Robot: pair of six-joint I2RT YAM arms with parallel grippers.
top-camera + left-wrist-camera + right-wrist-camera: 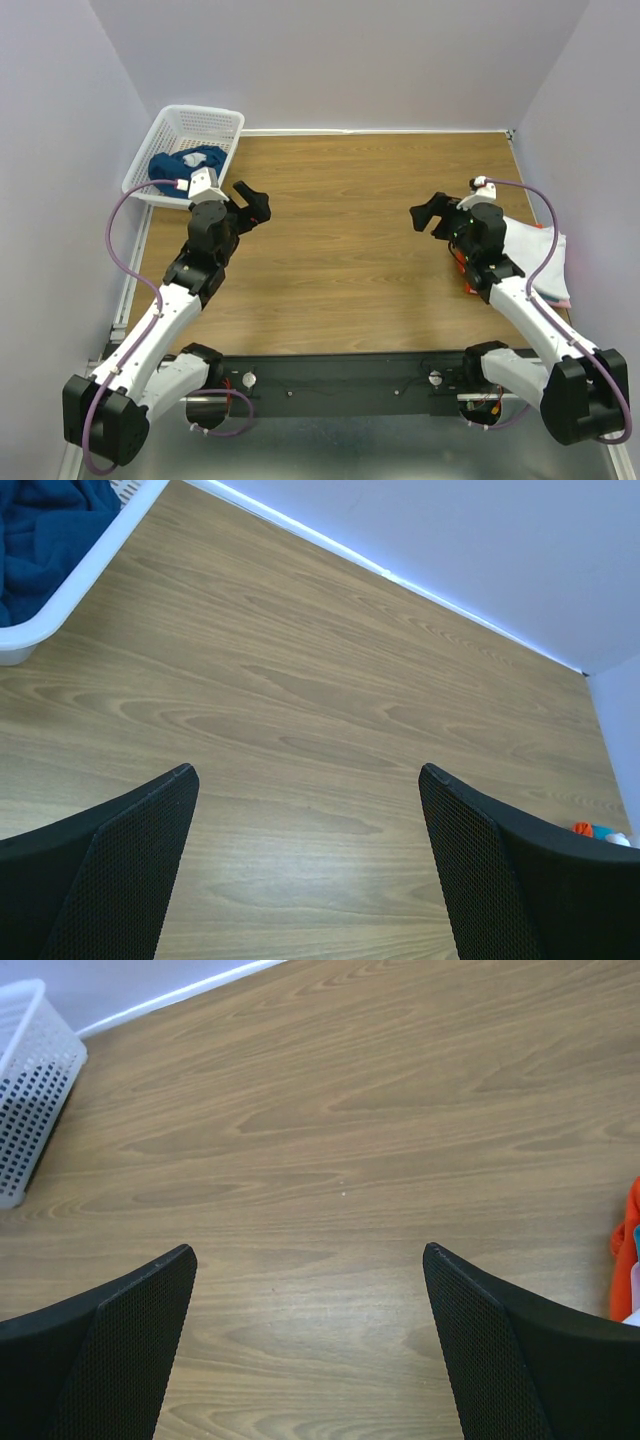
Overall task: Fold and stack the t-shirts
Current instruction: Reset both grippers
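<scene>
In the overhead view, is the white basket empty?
No, a dark blue shirt lies bunched inside the basket at the table's far left corner.

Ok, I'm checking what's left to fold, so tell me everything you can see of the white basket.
The basket is white plastic lattice, rectangular with flared walls and a solid rim. It stands upright at the table's far-left corner, turned at an angle. Crumpled dark blue cloth lies inside. The left arm's wrist overlaps its near rim from above; contact cannot be told.
</scene>
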